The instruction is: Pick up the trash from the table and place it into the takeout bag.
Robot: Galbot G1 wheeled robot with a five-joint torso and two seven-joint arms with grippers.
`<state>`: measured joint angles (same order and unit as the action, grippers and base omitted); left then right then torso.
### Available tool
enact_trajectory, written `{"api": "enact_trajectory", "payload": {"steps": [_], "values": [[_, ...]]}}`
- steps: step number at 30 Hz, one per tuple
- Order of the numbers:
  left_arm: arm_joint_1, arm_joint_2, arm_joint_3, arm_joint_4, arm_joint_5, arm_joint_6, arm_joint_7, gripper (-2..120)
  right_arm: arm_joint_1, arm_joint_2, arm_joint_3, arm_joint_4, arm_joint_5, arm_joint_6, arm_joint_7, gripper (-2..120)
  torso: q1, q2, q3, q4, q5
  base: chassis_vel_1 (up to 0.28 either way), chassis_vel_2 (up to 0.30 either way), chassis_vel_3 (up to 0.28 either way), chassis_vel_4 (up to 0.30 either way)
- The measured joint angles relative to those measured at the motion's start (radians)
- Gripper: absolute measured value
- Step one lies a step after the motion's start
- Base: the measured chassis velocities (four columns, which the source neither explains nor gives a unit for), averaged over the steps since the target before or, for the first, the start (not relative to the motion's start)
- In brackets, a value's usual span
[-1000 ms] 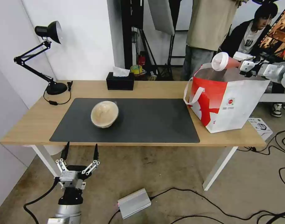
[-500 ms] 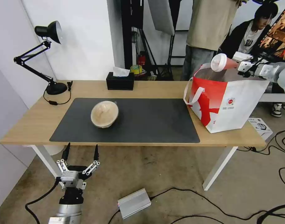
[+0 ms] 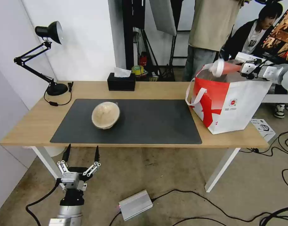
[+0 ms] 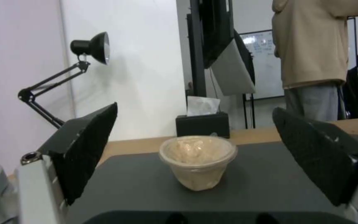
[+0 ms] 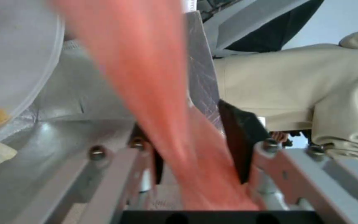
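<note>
One red drink cup (image 3: 224, 67), blurred, lies on its side at the upper right of the head view, white lid leftward, over the open mouth of the one takeout bag (image 3: 232, 103). The right gripper (image 3: 241, 67) is beside the cup's base; in the right wrist view the red cup (image 5: 154, 93) runs between its two dark fingers (image 5: 233, 146), but whether they pinch it cannot be told. One tan round bowl (image 3: 105, 115) sits left of centre on the dark mat (image 3: 150, 122) of the table (image 3: 30, 125). A white bowl rim (image 5: 17, 62) shows against the silvery lining at the left of the right wrist view. The left gripper (image 3: 81, 154) hangs at lower left below the table edge, fingers spread wide and empty. One black tissue box (image 3: 121, 82) and one desk lamp (image 3: 49, 56) stand at the table's far side.
</note>
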<state>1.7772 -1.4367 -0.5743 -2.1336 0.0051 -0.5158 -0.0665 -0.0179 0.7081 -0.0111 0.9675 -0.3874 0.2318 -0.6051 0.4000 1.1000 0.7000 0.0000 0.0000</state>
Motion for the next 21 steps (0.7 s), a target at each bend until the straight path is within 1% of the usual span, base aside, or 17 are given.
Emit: {"api": "enact_trajectory", "payload": {"steps": [2,4,5,6,7,9,10,11,14,17,21], "values": [[0.0,0.0,0.0,0.0,0.0,0.0,0.0,100,-0.001,0.0,0.0,0.0,0.0,0.0,0.0,43,0.0,0.0,0.0,0.0,0.0,0.0,0.0,0.0,0.0],[0.001,0.0,-0.001,0.0,-0.001,-0.001,0.0,100,-0.002,-0.001,0.0,0.0,0.001,0.0,0.0,54,0.0,0.0,0.0,0.0,0.0,0.0,0.0,0.0,0.0],[0.002,0.0,-0.001,0.0,-0.001,-0.001,0.0,100,-0.003,-0.001,0.0,0.0,0.001,0.0,0.0,58,0.0,0.0,0.0,0.0,0.0,0.0,0.0,0.0,0.0],[0.002,0.0,-0.001,0.0,-0.001,-0.001,0.0,100,-0.003,-0.001,0.0,0.0,0.001,0.0,0.0,58,0.0,0.0,0.0,0.0,0.0,0.0,0.0,0.0,0.0],[0.002,0.0,-0.002,0.0,-0.001,-0.002,0.0,100,-0.004,-0.001,0.001,0.0,0.002,0.0,0.0,65,0.0,0.0,0.0,0.0,0.0,0.0,0.0,0.0,0.0],[0.003,0.001,-0.003,0.0,-0.002,-0.003,0.0,100,-0.006,-0.001,0.002,0.0,0.002,-0.001,0.001,72,0.0,0.0,0.0,0.0,0.0,0.0,0.0,0.0,0.0],[0.004,0.001,-0.004,-0.001,-0.002,-0.003,0.0,100,-0.007,-0.001,0.003,0.0,0.003,-0.001,0.001,80,0.0,0.0,0.0,0.0,0.0,0.0,0.0,0.0,0.0],[0.004,0.001,-0.004,-0.001,-0.002,-0.003,0.0,100,-0.007,-0.001,0.003,0.0,0.003,-0.001,0.001,80,0.0,0.0,0.0,0.0,0.0,0.0,0.0,0.0,0.0],[0.005,0.003,-0.006,-0.002,-0.003,-0.003,0.001,100,-0.016,-0.003,0.01,0.001,0.006,-0.003,0.005,93,0.0,0.0,0.0,0.0,0.0,0.0,0.0,0.0,0.0],[0.004,0.004,-0.006,-0.002,-0.004,-0.003,0.001,100,-0.02,-0.005,0.014,0.003,0.007,-0.003,0.008,98,0.0,0.0,0.0,0.0,0.0,0.0,0.0,0.0,0.0],[0.002,0.003,-0.002,0.0,-0.004,-0.003,0.002,100,-0.027,-0.012,0.019,0.005,0.009,-0.004,0.012,99,0.0,0.0,0.0,0.0,0.0,0.0,0.0,0.0,0.0]]}}
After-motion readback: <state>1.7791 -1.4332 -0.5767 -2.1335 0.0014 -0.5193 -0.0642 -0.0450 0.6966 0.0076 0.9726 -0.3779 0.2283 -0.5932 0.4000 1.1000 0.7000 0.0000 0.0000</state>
